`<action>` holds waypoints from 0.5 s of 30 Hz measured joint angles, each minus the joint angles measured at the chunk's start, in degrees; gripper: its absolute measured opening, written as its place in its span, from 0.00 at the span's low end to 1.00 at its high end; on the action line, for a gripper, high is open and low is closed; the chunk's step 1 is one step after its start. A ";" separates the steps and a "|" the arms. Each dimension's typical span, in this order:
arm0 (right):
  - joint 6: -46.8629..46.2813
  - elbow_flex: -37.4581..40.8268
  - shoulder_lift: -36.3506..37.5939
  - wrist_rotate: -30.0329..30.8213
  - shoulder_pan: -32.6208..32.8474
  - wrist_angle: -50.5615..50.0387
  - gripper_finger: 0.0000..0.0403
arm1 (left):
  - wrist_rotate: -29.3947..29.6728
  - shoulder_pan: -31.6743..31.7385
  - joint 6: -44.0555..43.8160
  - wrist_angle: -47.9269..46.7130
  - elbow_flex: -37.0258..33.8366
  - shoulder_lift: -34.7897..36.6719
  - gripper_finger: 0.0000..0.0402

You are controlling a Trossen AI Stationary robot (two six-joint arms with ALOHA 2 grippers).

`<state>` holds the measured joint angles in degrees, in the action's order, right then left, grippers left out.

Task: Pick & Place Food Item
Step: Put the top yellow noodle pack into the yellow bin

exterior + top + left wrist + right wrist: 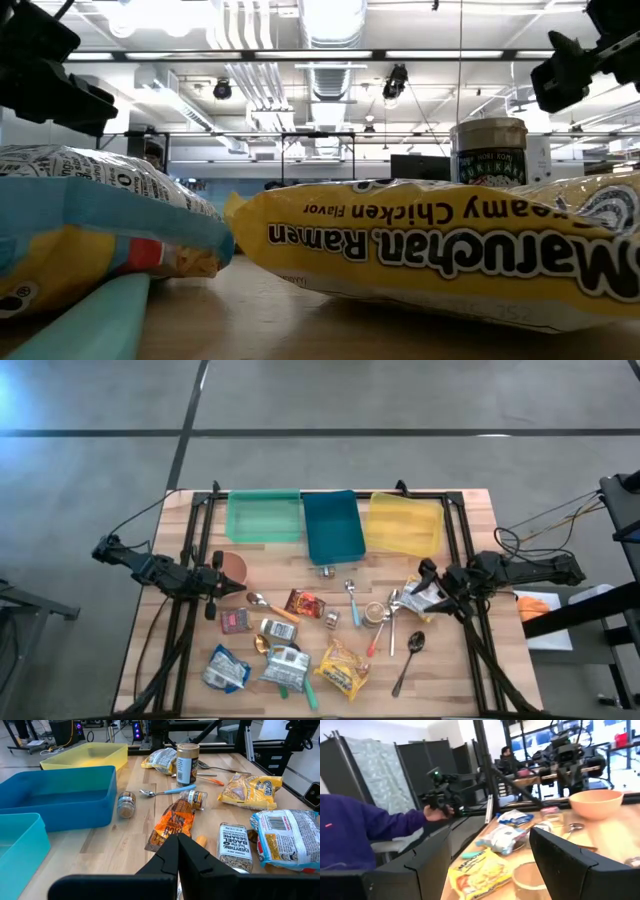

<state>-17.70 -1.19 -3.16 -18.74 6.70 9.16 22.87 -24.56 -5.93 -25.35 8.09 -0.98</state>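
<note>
Food items lie scattered on the wooden table [470,510]: a yellow ramen packet [342,667] [440,250], an orange snack bag [172,822], a bagel-seasoning jar [235,847], a tall spice jar [187,764] and a silver-yellow packet [425,598]. My left gripper [232,589] [178,845] hovers shut at the table's left side, beside a pink bowl [233,567]. My right gripper [428,578] [490,837] hovers open at the right side, over the silver-yellow packet, pointing toward the table's left; nothing is between its fingers.
Green [263,517], blue [333,525] and yellow [405,523] bins stand in a row along the far edge. Spoons [408,655], small jars and several packets crowd the table's middle and near part. A person's purple sleeve [365,830] shows beyond the table's near side.
</note>
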 joint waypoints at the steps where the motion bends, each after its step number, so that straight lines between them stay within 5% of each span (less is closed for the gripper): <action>1: 0.12 0.00 0.00 0.93 0.00 0.72 0.65 | 0.00 0.00 0.00 0.01 -0.01 0.00 0.01; 5: -0.07 0.00 0.02 1.99 0.04 2.68 0.65 | -0.06 0.00 -0.29 3.75 -0.45 -0.04 0.01; 12: -1.37 0.00 -0.30 9.69 0.02 3.27 0.65 | 0.09 0.01 -12.59 24.91 -0.26 -0.02 0.01; 15: -1.39 0.00 -1.06 14.03 0.01 3.40 0.65 | 0.29 0.07 -10.12 28.45 -0.10 -0.01 0.01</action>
<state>-19.09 -1.19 -4.21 -4.72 6.71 12.56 23.16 -24.50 -16.05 3.09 7.99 -0.99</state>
